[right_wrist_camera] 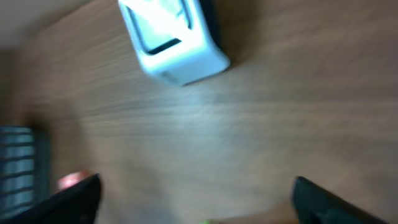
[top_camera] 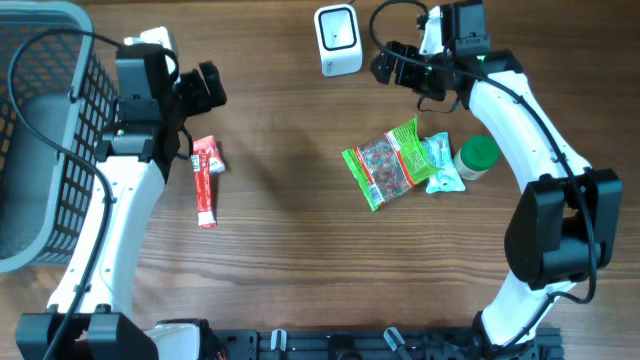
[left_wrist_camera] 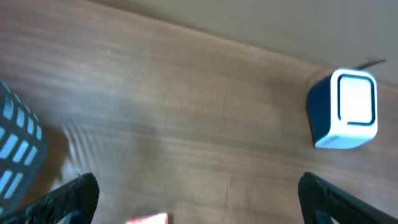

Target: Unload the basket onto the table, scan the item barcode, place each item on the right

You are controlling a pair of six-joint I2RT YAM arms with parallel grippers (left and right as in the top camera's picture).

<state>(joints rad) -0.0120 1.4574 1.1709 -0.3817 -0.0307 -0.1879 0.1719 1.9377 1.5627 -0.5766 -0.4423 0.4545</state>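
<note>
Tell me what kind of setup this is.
Probably a mock checkout on a lab table: a white barcode scanner, a grey basket at one side, and loose packaged goods such as a red tube and a green snack bag.

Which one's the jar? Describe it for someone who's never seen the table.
On the table, look at the right half, where items cluster beside the right arm. The jar is at the cluster's right end, next to the teal packet: the only round, green-capped thing there.
</note>
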